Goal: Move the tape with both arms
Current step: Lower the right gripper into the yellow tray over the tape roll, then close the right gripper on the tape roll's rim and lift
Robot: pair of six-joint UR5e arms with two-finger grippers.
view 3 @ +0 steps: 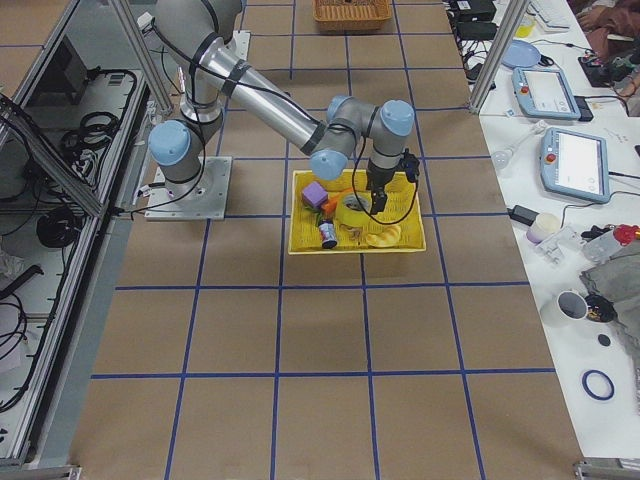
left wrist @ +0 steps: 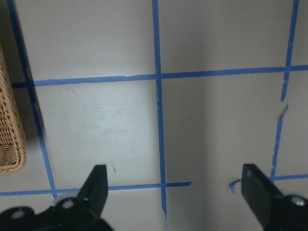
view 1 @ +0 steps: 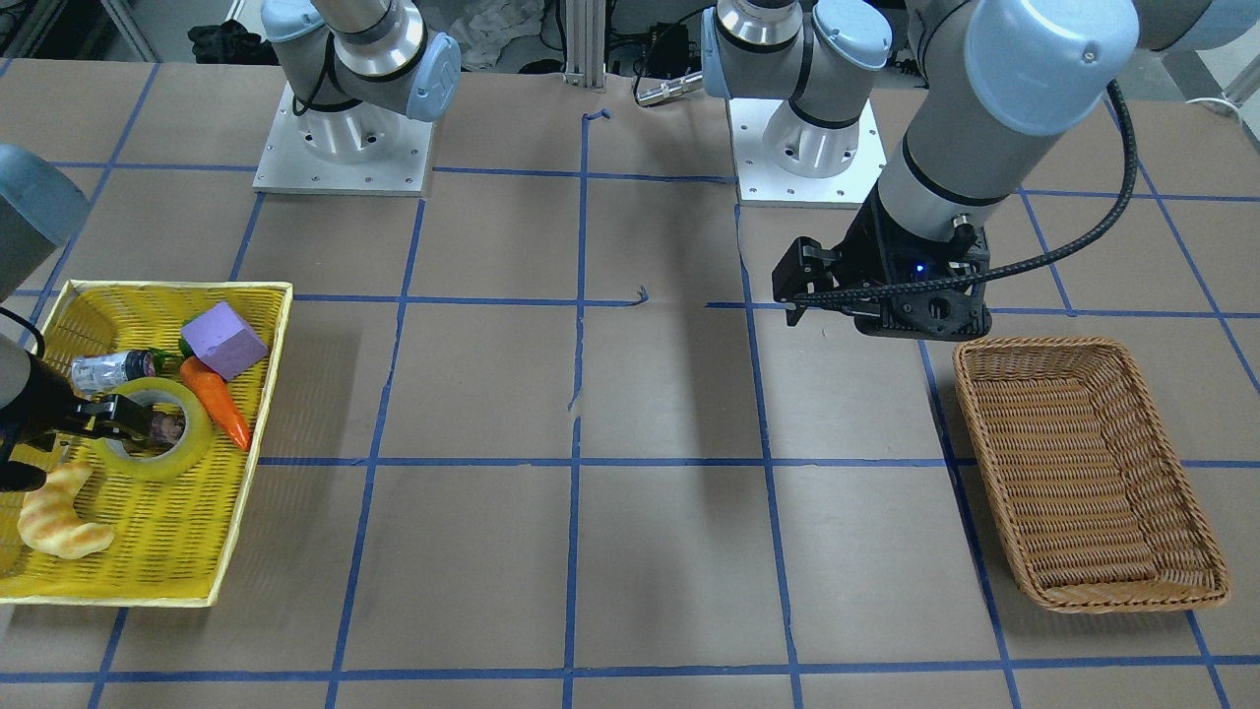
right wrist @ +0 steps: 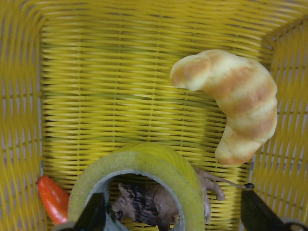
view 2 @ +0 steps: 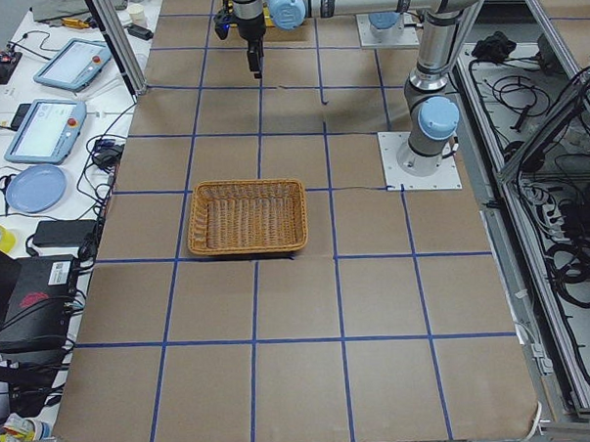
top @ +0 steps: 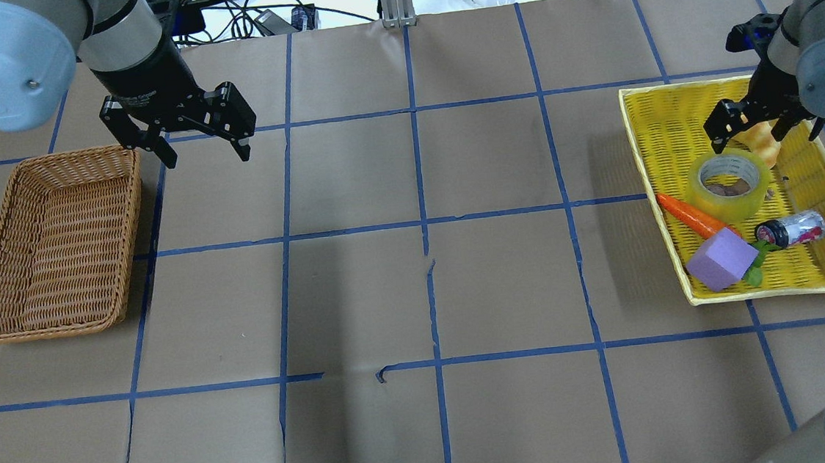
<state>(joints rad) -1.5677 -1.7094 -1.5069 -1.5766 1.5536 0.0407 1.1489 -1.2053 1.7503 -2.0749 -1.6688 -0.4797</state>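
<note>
Both jaws stood wide and empty: the right gripper (top: 763, 134) hovered above the tape (top: 704, 197) lying in the yellow basket (top: 652, 146) beside a carrot (top: 691, 215), the left gripper (top: 207, 158) near the wicker basket (top: 53, 245).

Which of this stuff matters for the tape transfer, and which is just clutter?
Job: tape; right pincer open over it; left pincer open; wicker basket, probably the destination.
Lying about: carrot; purple block; croissant; small bottle; toy animal inside the roll.
</note>
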